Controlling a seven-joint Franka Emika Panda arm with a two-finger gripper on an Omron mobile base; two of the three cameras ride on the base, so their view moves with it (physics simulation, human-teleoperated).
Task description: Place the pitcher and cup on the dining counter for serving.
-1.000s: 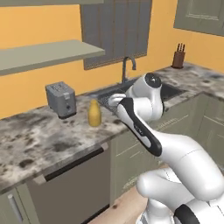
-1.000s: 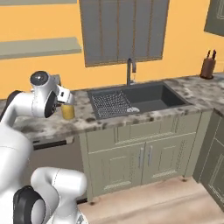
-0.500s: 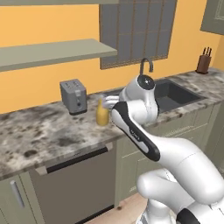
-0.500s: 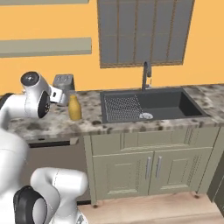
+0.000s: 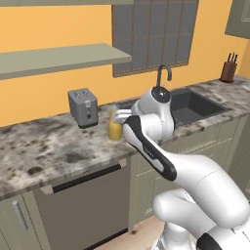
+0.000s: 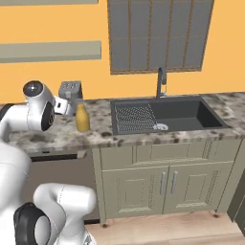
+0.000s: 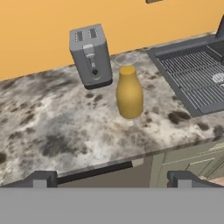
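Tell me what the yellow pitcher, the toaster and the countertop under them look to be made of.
Pitcher: matte, opaque mustard yellow with no glare, likely ceramic or plastic; the render leaves it open.
Toaster: grey brushed-looking metal, soft sheen on its sides.
Countertop: mottled grey-and-black polished stone, marble or granite by its blotchy veining.

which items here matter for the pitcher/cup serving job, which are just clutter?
Job:
pitcher, upright on the marble counter beside the sink
hand, open, held back from the pitcher, empty

Clutter:
toaster, behind the pitcher
sink with faucet
knife block
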